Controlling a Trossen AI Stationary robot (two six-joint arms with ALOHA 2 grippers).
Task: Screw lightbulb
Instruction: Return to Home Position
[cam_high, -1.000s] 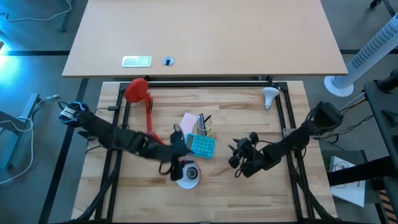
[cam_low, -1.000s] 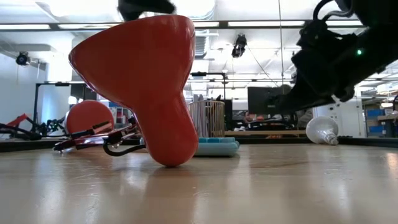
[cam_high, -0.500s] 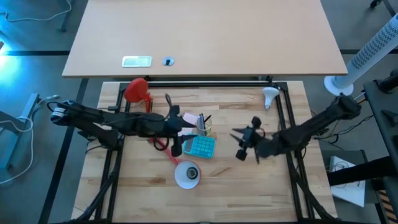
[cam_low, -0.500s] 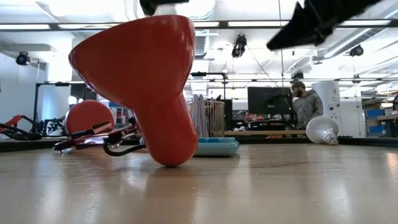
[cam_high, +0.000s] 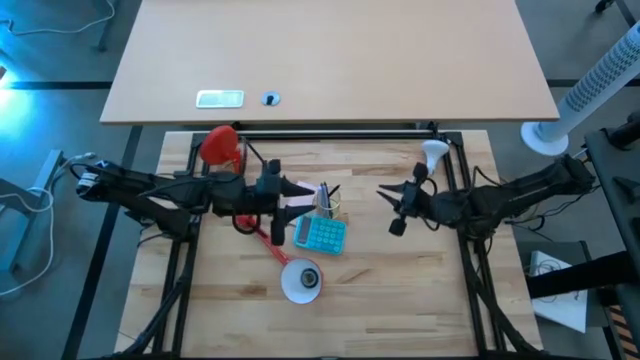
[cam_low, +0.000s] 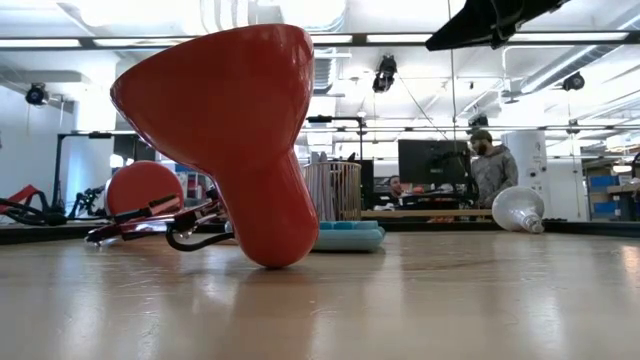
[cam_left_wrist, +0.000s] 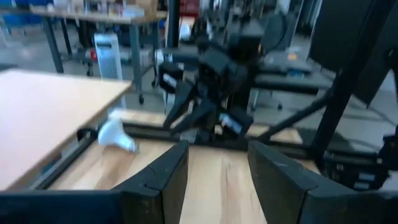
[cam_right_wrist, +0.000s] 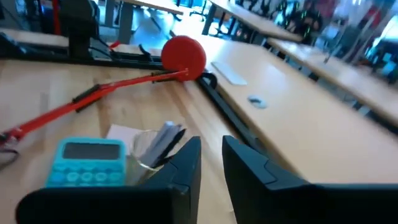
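Note:
The white lightbulb (cam_high: 432, 152) lies on its side near the table's far right corner, also seen as the lightbulb (cam_low: 518, 210) and the lightbulb (cam_left_wrist: 118, 135). The lamp's shade (cam_high: 302, 282), red outside and white inside, stands mouth-up on its narrow end (cam_low: 270, 255) near the front; its red arm (cam_high: 245, 205) runs back to the round red base (cam_high: 220, 145). My left gripper (cam_high: 296, 192) hovers open left of centre, pointing right. My right gripper (cam_high: 388, 208) hovers open right of centre, pointing left. Both are empty.
A blue calculator (cam_high: 322, 235), a mesh cup of pens (cam_high: 326, 203) and pink notes (cam_high: 304, 190) sit mid-table between the grippers. Black frame rails (cam_high: 455, 175) edge the table. A larger pale desk (cam_high: 330, 60) stands beyond the far edge. A person (cam_low: 487, 165) is in the room behind.
Both grippers have risen and drawn back from the shade toward the table's far edge. The left one has left its place over the shade and turned level, pointing right. The right one has swung up and back, pointing left. The shade and bulb have stayed put.

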